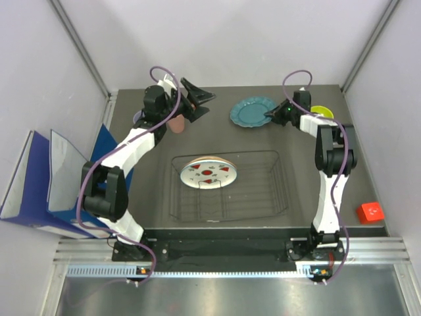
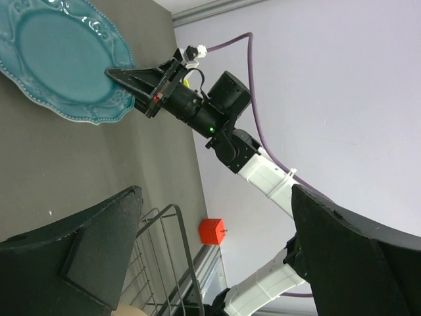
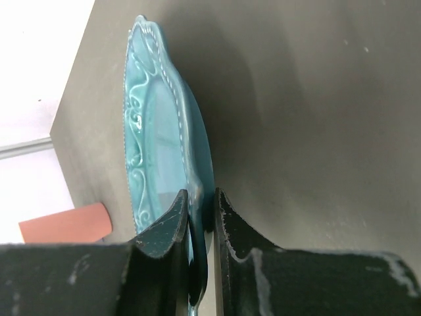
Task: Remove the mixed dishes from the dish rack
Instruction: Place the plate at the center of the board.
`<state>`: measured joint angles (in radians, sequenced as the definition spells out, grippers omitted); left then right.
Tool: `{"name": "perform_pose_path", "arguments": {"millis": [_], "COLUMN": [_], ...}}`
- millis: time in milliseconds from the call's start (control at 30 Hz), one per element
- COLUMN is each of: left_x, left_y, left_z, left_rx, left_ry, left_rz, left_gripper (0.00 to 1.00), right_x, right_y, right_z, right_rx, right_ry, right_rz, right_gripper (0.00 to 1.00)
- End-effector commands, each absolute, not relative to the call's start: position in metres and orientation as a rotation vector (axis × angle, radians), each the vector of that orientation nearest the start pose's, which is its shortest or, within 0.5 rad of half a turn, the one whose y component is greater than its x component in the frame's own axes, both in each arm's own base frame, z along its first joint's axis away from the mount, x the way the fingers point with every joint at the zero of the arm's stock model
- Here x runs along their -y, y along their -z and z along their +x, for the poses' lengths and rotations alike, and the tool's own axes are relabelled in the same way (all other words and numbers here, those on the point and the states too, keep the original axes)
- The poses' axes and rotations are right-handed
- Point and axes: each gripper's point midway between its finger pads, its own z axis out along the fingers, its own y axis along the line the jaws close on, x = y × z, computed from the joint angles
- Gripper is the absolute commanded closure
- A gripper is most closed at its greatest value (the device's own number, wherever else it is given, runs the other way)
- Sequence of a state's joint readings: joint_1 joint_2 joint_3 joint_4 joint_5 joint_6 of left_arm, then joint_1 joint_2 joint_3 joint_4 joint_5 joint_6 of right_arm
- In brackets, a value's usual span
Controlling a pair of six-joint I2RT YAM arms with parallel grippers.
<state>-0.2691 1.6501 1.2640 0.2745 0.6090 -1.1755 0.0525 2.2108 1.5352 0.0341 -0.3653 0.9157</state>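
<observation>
The dark wire dish rack (image 1: 263, 191) stands mid-table. In it lies the white plate with red marks (image 1: 208, 173), with a peach rim showing just behind it. The teal scalloped plate (image 1: 250, 110) lies on the table behind the rack. My right gripper (image 1: 270, 115) is shut on its right rim, which sits between the jaws in the right wrist view (image 3: 200, 210). My left gripper (image 1: 200, 104) is open and empty above the salmon-pink cup (image 1: 176, 123). The yellow-green bowl (image 1: 322, 112) sits behind the right arm. A bit of lavender (image 1: 137, 118) shows behind the left arm.
A red cube (image 1: 371, 212) lies at the right table edge and also shows in the left wrist view (image 2: 212, 232). Blue and white folders (image 1: 46, 184) lean at the left. Walls close in the back and both sides.
</observation>
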Motion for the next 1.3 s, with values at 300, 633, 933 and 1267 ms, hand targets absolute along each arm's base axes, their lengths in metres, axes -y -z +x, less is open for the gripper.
{"name": "perform_pose_path", "arguments": {"millis": [300,633,933,1267], "left_x": [0.258,0.257,0.25,0.221], "left_y": [-0.321,-0.317,-0.313,-0.323], "left_z": [0.426,0.426,0.425,0.424], "left_rx": [-1.818,-1.857,-1.862,-1.844], "left_ry": [1.573,1.529,1.43,1.141], "left_rz": [-0.266,-0.256,-0.229,-0.289], "left_gripper": [0.01,0.01,0.01,0.01], "right_x": [-0.135,-0.125,-0.107,-0.099], "right_y": [-0.088,-0.11,-0.122,-0.213], "right_z": [0.572,0.55,0.522,0.47], "right_rx": [-2.17,-2.163,-2.189,-1.937], "right_ry": [-0.943,-0.877,-0.73,-0.668], "right_rz": [0.676,0.716,0.721,0.635], "right_gripper": [0.46,0.29,0.28,0.3]}}
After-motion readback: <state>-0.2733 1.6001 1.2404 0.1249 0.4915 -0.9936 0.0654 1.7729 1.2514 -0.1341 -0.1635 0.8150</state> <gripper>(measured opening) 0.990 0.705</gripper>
